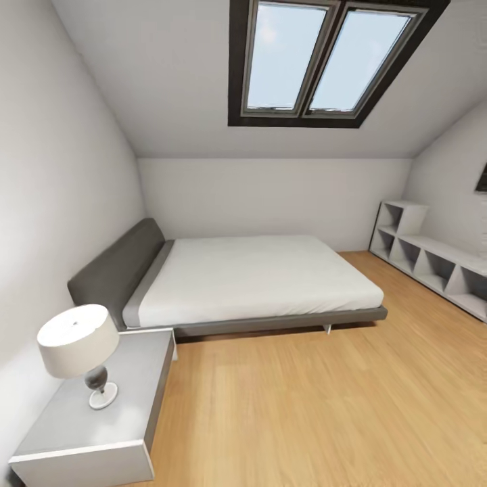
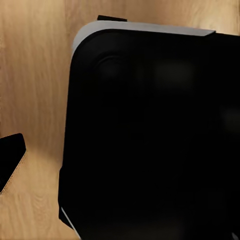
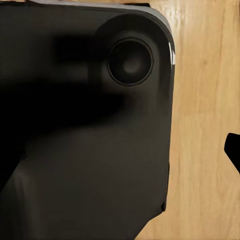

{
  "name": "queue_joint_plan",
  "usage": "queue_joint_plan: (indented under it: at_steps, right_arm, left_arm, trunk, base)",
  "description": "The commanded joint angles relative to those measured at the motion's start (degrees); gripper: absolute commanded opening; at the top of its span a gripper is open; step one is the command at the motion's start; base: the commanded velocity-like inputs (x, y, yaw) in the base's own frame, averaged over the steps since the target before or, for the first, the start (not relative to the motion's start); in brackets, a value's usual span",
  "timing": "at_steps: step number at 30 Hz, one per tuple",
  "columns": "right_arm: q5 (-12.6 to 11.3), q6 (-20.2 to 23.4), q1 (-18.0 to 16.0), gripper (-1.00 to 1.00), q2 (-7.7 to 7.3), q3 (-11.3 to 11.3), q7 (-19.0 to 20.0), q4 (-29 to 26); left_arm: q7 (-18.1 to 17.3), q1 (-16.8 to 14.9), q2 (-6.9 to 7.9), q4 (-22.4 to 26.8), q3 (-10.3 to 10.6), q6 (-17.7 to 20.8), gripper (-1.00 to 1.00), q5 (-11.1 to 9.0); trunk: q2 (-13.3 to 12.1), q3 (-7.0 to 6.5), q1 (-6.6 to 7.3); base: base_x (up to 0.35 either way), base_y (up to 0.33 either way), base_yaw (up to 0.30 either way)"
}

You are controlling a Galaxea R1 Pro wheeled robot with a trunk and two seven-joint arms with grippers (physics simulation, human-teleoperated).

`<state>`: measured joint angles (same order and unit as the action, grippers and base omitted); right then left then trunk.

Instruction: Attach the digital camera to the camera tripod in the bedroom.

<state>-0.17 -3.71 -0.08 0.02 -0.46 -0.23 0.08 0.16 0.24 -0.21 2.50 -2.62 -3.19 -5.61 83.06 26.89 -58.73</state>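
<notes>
I am looking into the bedroom, with its white walls, sloped ceiling and skylight. The digital camera and the camera tripod are out of view. In the left wrist view one dark fingertip juts in beside my black rounded base, over the wood floor. In the right wrist view another dark fingertip sits next to the same kind of black body. Nothing is seen held, and the frames leave it unclear how the jaws stand.
A grey bed stands against the left wall. A white nightstand with a lamp is near left. White cube shelves line the right wall below a dark picture edge. Light wood floor stretches ahead.
</notes>
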Motion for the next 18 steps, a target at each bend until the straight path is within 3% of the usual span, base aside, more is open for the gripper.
queue_joint_plan:
  at_steps: [1, 9, 18]
  right_arm:
    - [0.07, -0.52, -0.01, 1.0, 0.04, -0.05, -0.03, 0.01]
    - [0.31, -2.03, -0.01, 1.0, 0.11, 0.25, -0.03, 0.01]
    - [0.52, -2.16, -0.01, 1.0, 0.15, 0.62, -0.11, 0.01]
  left_arm:
    - [0.02, 0.02, 0.09, 0.12, -0.14, -0.08, 1.0, -0.39]
    - [0.09, 0.02, 1.26, 0.22, 0.12, -0.1, 1.0, -0.13]
    - [0.1, 0.02, 1.19, 0.16, 0.1, -0.14, 1.0, -0.27]
  trunk:
    - [0.02, 0.04, 0.0]
    - [0.02, 0.04, 0.0]
    - [0.02, 0.04, 0.0]
  base:
    - [0.0, 0.0, -0.226]
    - [0.0, 0.0, -0.24]
    - [0.0, 0.0, -0.25]
